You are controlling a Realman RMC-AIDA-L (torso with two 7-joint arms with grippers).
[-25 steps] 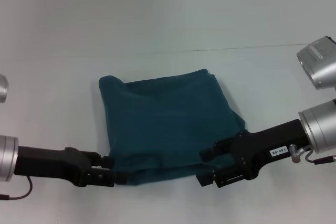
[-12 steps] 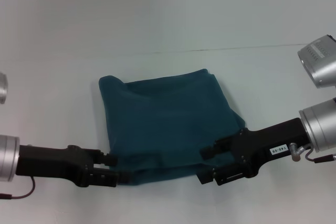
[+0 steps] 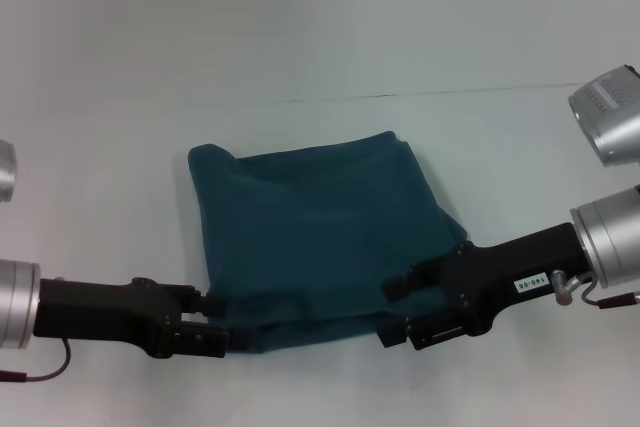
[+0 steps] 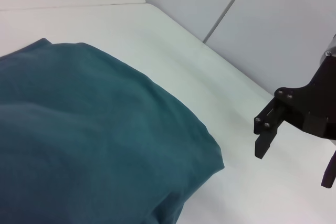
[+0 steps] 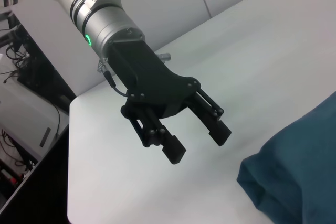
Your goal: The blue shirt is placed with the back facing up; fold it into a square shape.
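On the white table (image 3: 120, 147), near the middle of the head view, the dark teal-blue short-sleeved shirt of soft fabric (image 3: 320, 237) is laid flat, already folded into a roughly four-sided bundle with several layers. Its far edge is seen to be rather straight, with a small raised corner at the far left, while the near edge is thicker and a little wrinkled. At the near left corner of the shirt the left gripper (image 3: 222, 325), a black two-fingered tool on a black link with a silver cuff, is placed low over the table, its fingertips just at the fabric's edge. In the right wrist view this gripper (image 5: 202, 140) is shown with its fingers spread apart and nothing between them, and a gap of bare table is seen between it and the shirt's corner (image 5: 294, 177). At the near right corner the right gripper (image 3: 392, 315), also black and carried on a silver forearm, is held clear above the shirt's edge. In the left wrist view its fingers (image 4: 263, 141) are seen parted, hanging above the white surface just beside the rounded corner of the folded shirt (image 4: 94, 140), without any cloth pinched. Whether the tips touch the fabric cannot be told from the head view. Across the far part of the table a thin dark seam line (image 3: 450, 93) is drawn.
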